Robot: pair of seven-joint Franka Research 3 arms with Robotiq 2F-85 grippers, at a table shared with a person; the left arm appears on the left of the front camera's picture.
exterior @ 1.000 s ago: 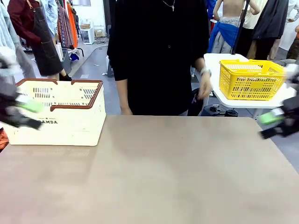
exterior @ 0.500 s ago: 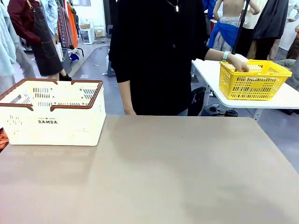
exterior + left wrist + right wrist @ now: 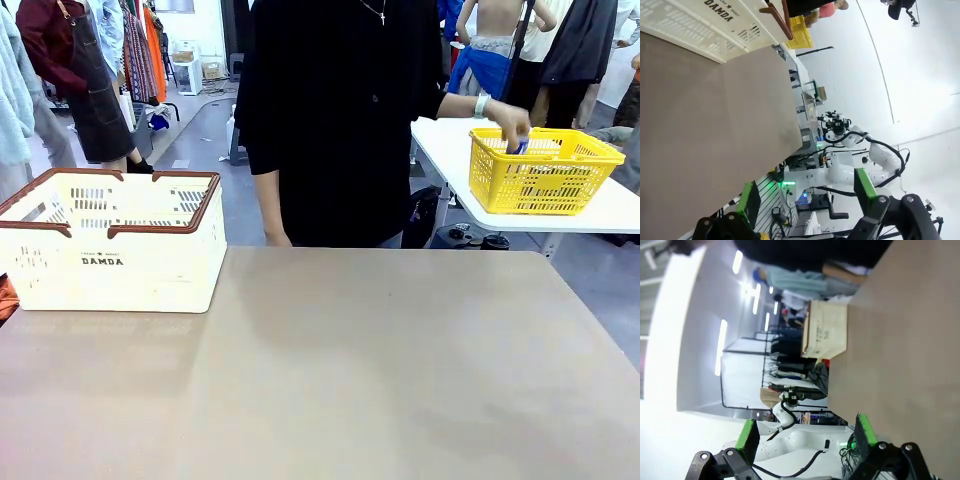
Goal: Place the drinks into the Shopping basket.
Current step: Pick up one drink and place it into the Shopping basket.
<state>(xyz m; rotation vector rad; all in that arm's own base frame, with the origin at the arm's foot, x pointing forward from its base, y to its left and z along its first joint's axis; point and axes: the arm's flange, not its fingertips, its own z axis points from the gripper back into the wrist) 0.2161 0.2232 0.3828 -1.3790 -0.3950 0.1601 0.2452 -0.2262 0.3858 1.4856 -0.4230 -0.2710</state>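
Note:
The cream-white Shopping basket (image 3: 110, 245), with a brown rim and "DAMDA" lettering, stands on the table's far left. At the back right, the person's hand (image 3: 510, 122) holds a small blue item in a yellow basket. In the left wrist view my left gripper (image 3: 807, 195) is open and holds nothing, hovering off the table's edge with the Shopping basket (image 3: 700, 22) close by. In the right wrist view my right gripper (image 3: 805, 435) is likewise open and holds nothing, the Shopping basket (image 3: 827, 335) far across the table.
The yellow mesh-sided basket (image 3: 540, 175) sits on a white side table (image 3: 620, 210) behind the right far corner. The person in black stands at the far edge. The brown tabletop (image 3: 330, 370) lies bare in front of the Shopping basket.
Both arms have drawn back out of the front view. The person's hand has reached to the yellow basket and taken hold of a blue item in it.

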